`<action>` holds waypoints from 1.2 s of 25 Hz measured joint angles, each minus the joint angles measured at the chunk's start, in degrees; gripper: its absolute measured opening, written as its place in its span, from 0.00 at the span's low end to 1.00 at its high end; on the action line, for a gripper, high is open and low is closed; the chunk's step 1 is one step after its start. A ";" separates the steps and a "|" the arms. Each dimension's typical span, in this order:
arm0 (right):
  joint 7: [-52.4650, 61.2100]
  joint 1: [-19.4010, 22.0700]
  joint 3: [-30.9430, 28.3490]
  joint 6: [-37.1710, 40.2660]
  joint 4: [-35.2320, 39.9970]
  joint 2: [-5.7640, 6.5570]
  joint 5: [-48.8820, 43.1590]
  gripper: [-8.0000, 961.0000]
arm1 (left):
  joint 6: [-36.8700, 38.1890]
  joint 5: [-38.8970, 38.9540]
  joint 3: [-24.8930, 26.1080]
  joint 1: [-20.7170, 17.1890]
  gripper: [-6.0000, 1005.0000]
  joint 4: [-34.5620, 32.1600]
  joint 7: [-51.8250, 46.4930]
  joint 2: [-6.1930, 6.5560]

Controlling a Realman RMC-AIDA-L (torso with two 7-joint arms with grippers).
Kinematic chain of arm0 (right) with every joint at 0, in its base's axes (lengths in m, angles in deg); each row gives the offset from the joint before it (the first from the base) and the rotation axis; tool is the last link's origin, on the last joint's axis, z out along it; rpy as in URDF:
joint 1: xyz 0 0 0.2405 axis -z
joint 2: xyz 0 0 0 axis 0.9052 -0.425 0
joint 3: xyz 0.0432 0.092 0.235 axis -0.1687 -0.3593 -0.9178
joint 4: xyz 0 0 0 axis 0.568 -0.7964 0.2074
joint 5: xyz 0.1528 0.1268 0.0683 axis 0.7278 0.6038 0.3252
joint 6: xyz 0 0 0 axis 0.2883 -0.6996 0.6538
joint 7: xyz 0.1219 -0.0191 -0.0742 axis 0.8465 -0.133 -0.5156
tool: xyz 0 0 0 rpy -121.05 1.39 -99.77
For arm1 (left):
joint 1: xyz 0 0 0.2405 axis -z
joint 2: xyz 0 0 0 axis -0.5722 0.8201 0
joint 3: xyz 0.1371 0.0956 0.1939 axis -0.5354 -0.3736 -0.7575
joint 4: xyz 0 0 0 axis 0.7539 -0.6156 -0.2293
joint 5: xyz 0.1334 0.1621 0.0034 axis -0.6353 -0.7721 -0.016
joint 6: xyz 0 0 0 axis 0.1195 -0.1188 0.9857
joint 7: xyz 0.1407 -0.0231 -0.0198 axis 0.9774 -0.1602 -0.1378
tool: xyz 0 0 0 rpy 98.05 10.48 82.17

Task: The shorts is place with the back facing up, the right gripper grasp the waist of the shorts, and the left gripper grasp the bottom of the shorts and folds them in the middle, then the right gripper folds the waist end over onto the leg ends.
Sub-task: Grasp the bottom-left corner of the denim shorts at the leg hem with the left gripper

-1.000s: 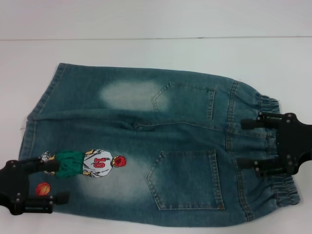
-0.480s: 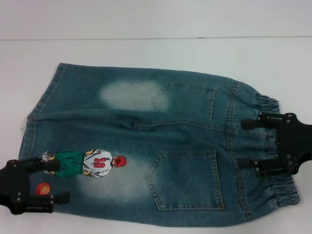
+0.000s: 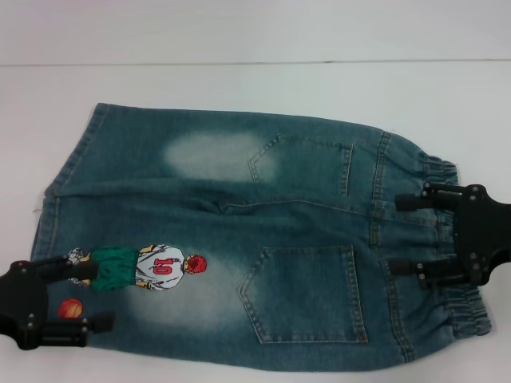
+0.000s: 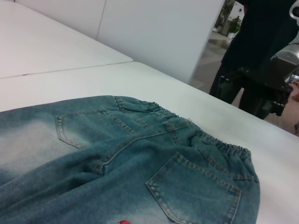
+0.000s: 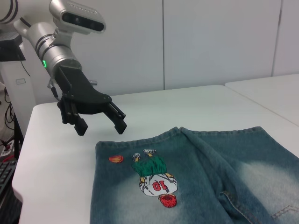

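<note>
On the table (image 3: 255, 40) the shorts (image 3: 247, 239) are laid flat, back up; the left gripper (image 5: 100, 125) and right gripper (image 3: 415, 235) are held spread wide over hem and waistband, nothing pinched yet, so both ends can be grabbed.

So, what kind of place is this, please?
Probably a robot lab or office workroom. Shorts lie flat on a plain white table, white partition walls stand behind, and the left claw hangs open above the table.

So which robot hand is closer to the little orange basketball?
Left. The left gripper hovers open right over the basketball patch; the right gripper is open over the waistband, far across.
</note>
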 joint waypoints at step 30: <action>0.37 0.06 -1.22 -0.26 2.02 0.22 -0.20 0.96 | -1.85 -12.79 -1.15 0.59 0.89 -20.43 -26.99 -1.06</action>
